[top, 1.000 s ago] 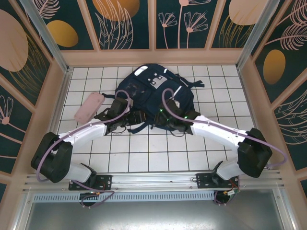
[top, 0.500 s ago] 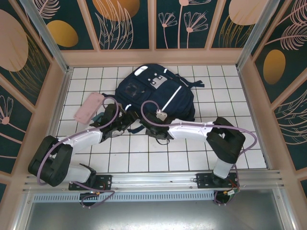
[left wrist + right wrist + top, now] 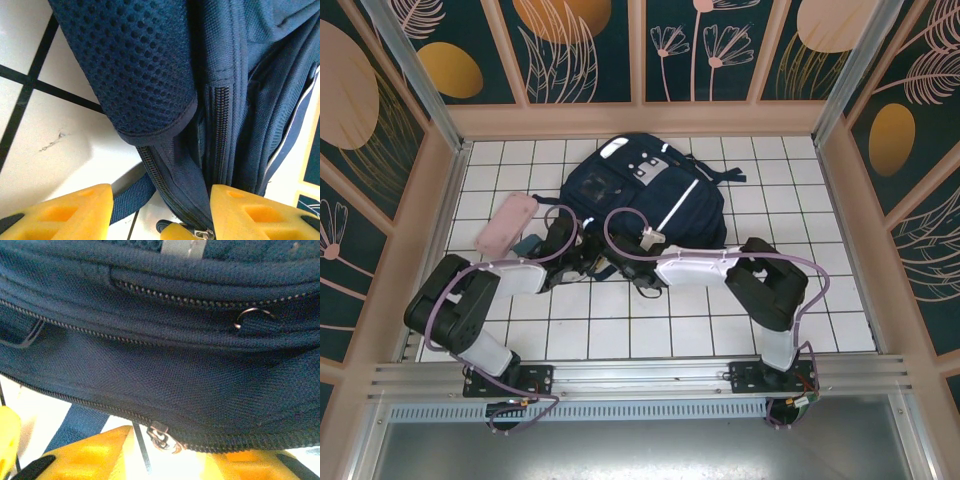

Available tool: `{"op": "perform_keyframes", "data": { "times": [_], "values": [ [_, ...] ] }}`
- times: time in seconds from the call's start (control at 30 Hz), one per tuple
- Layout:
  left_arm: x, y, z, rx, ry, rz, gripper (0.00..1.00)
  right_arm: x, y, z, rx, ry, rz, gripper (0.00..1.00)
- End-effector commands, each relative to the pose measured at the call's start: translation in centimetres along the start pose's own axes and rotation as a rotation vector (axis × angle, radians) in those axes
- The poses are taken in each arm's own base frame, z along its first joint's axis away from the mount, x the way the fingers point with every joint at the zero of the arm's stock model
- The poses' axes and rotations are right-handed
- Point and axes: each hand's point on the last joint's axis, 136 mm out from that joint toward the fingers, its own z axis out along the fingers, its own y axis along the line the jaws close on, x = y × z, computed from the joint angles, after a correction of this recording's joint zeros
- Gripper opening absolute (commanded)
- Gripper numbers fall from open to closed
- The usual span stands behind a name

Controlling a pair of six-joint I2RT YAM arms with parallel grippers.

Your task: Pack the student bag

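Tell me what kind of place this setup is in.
Probably a staged robot test booth: a white tiled tabletop, floral-printed wall panels boxing it in, and an aluminium rail along the near edge.

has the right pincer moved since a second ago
yes: against the backpack, the right pincer has slid left along its near edge

One student bag point(image 3: 650, 195), one pink pouch point(image 3: 505, 223)

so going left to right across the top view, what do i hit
pink pouch → left gripper → right gripper → right arm's black elbow; the backpack spans both grippers, farther back
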Motion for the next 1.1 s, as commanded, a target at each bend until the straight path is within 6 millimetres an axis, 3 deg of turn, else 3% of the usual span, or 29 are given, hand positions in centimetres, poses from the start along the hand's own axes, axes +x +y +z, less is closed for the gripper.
{"op": "perform_keyframes", "data": {
  "times": [0.0,0.13,0.37,0.57,0.63,0.7,0.9,1.07],
  "values": [
    [-0.8,-2.7,0.6,0.100,-0.007,-0.024,0.54,-1.3,0.2,0.2,0.031,-0.061,0.016,0.34],
    [-1.3,-2.6,1.3,0.096,-0.021,-0.039,0.51,-1.8,-0.2,0.1,0.061,-0.082,0.008,0.26],
    [-2.5,-1.8,2.2,0.043,-0.070,-0.052,0.36,-1.9,-0.6,-0.8,0.076,-0.082,-0.047,0.10],
    [-3.8,-2.0,2.3,0.001,-0.128,-0.015,0.16,-1.5,-1.3,-1.9,0.069,-0.047,-0.172,0.04],
    [-4.1,-1.0,2.9,-0.042,-0.137,-0.007,0.08,-1.3,-1.8,-2.3,0.059,-0.028,-0.221,0.03],
    [-4.6,-0.9,2.9,-0.059,-0.150,-0.003,0.00,-1.1,-2.7,-2.7,0.061,-0.011,-0.262,0.03],
    [-6.0,-1.1,2.7,-0.087,-0.186,0.025,0.00,-1.1,-6.9,-3.9,0.116,0.036,-0.364,0.00],
    [-6.9,-1.7,2.7,-0.100,-0.201,0.058,0.00,-2.4,-10.3,-4.9,0.143,0.033,-0.365,0.00]
  ]
}}
